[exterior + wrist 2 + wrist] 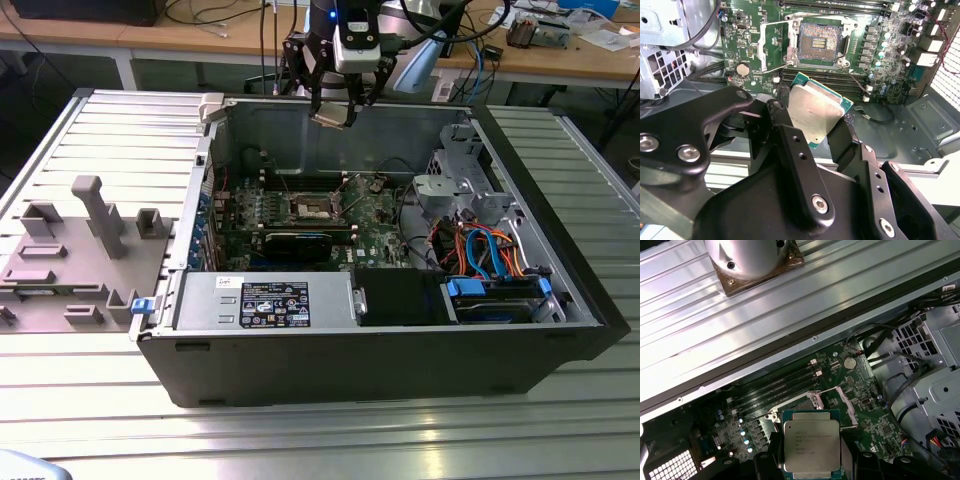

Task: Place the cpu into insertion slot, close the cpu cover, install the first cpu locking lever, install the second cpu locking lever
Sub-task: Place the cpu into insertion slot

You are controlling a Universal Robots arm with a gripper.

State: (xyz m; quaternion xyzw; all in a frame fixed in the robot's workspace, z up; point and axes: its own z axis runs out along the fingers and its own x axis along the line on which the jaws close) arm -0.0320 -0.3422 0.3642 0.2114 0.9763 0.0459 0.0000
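Open black computer case (400, 370) on ribbed metal table (300, 440); grey fixture tray (60, 270) just beside case

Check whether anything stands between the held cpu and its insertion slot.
Nothing visible does. The pincer grips the cpu in open air above the board; the insertion slot lies bare, its cpu cover swung aside.

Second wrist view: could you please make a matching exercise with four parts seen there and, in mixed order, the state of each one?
Parts:
1. cpu
2. insertion slot
3. cpu cover
4. coin battery

States:
a. empty, contacts bare
b. round and silver
c. held in the gripper
d. swung open beside the slot

Pairs: 1-c, 2-a, 3-d, 4-b.
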